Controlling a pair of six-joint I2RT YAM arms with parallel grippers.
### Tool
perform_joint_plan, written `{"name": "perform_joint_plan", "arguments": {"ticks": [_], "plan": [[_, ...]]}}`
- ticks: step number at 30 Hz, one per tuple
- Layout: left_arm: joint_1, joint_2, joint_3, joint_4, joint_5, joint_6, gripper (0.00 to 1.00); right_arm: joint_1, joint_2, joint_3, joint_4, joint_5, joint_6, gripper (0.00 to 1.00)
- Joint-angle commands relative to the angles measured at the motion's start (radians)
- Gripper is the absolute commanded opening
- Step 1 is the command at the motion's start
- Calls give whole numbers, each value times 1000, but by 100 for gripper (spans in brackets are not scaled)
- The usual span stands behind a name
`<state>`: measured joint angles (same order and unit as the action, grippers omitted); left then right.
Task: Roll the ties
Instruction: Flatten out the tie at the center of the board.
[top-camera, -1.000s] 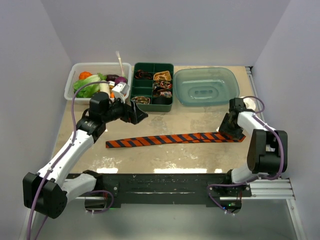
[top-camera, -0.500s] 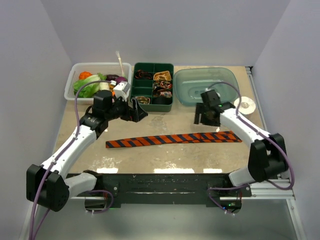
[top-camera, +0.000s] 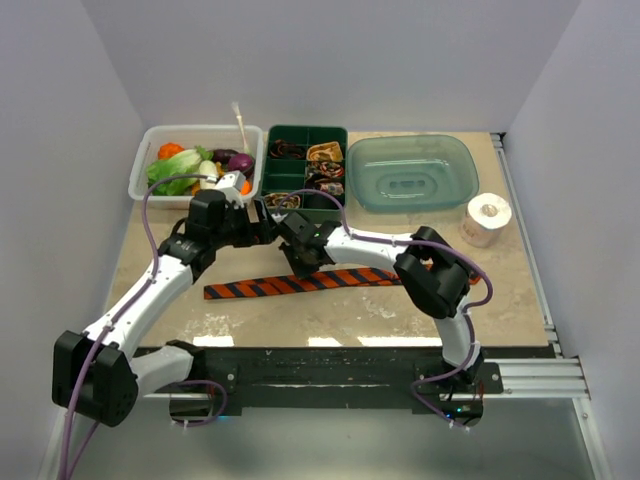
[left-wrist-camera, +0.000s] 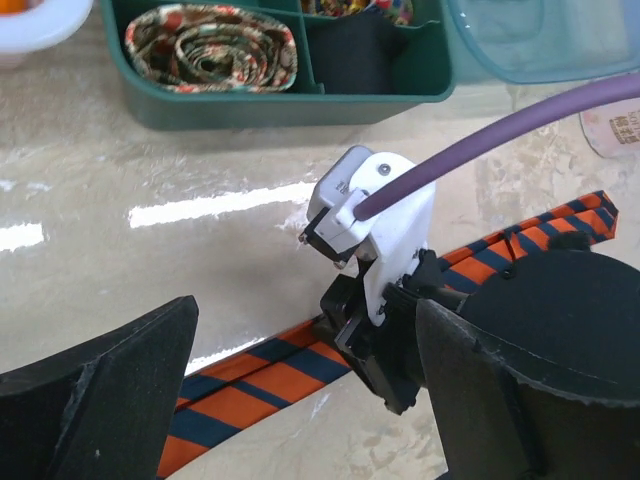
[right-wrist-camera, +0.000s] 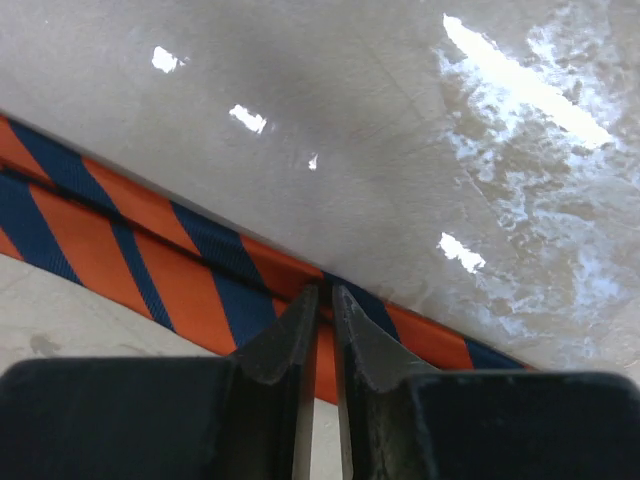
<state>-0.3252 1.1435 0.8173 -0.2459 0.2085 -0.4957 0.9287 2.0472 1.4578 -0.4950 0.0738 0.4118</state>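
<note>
We are seeing the striped tie (top-camera: 250, 287) showing orange and navy diagonal bands against the beige, marbled table (top-camera: 340, 310). In the dark green tray (left-wrist-camera: 250, 108) a coiled tie (left-wrist-camera: 212, 48) is displaying small red and cream flowers on brown, and the basin (top-camera: 412, 170) is looking translucent teal.

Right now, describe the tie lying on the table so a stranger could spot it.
On the beige table, look just in front of the green divided box. One long tie lies flat there, the right gripper down on it. Unlike the rolled ties in the box, it is unrolled, with orange-and-dark-blue diagonal stripes.
</note>
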Motion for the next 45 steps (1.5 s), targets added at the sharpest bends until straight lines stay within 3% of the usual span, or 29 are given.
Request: {"name": "perform_joint_plan", "arguments": {"ticks": [1, 7, 15, 23, 26, 29, 32, 33, 36, 45], "plan": [[-9, -56, -30, 8, -44, -52, 96, 1, 44, -10, 6, -43, -4, 14], [-9, -73, -76, 5, -87, -69, 96, -7, 65, -51, -27, 44, 13, 12], [-9, -48, -93, 8, -129, -69, 96, -140, 1, -210, 18, 26, 35, 11], [-6, -22, -151, 69, -133, -106, 91, -212, -31, -261, -1, 50, -2, 11], [-5, -16, -178, 97, -150, -122, 84, -212, -41, -261, 4, 21, -13, 11], [-5, -7, -191, 97, -181, -138, 65, -212, -39, -254, 1, 15, -19, 11], [-5, -16, -211, 74, -259, -159, 39, -211, -29, -248, 6, 11, -21, 11], [-5, -22, -217, 73, -299, -168, 21, -211, -25, -247, 6, 8, -21, 11], [-3, -1, -239, 83, -356, -187, 0, -211, -15, -247, 15, -17, -22, 11], [-3, 153, -225, 187, -420, -173, 0, -195, -9, -243, 7, -60, -42, 12]]}}
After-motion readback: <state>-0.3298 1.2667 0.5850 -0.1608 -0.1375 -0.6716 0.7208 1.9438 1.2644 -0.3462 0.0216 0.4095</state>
